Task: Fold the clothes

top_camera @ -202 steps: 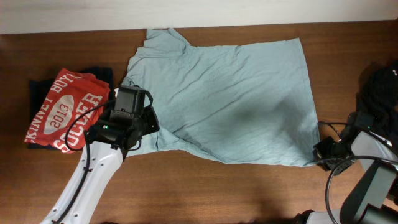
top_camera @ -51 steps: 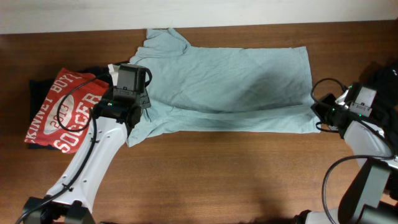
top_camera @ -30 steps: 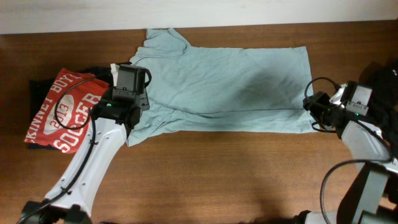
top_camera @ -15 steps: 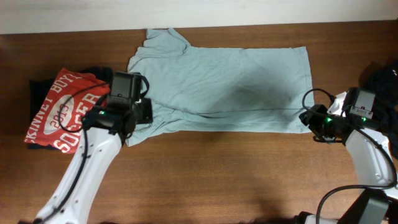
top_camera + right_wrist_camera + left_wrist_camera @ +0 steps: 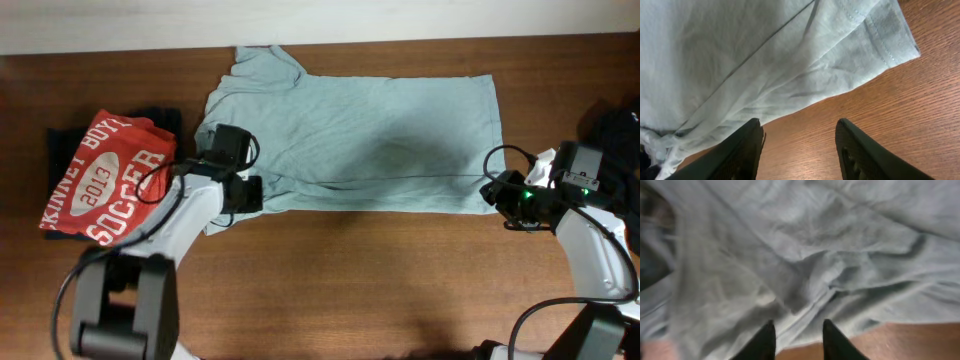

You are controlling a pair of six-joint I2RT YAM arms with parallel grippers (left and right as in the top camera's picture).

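Right now the t-shirt (image 5: pixel 370 130) lies spread across the far half of the counter (image 5: pixel 350 290), neck end toward our left and hem toward our right. Its near long edge looks doubled back on itself, with a straight crease running most of the way along. We judge that the first lengthwise fold is laid, though the near-left corner by the sleeve is rumpled and pokes out past the crease.

The left jaws hang over that rumpled corner. The wrist picture is blurred, but the fingertips (image 5: pixel 765 340) stand a little apart with cloth beneath them and nothing that we can see pinched between. The right jaws sit at the near-right corner, just off the hem and over bare wood. They are released, spread wide and empty.

The red t-shirt (image 5: pixel 100 180) rests on a black garment (image 5: pixel 165 118) just beside the sleeve, and neither belongs to this fold.

The next move, as we read it, is to tidy that left corner or to take a fresh hold for the following fold. Either way each side must catch only the thin cloth it means to. Both ends should also rise evenly, so the laid crease does not drag open.
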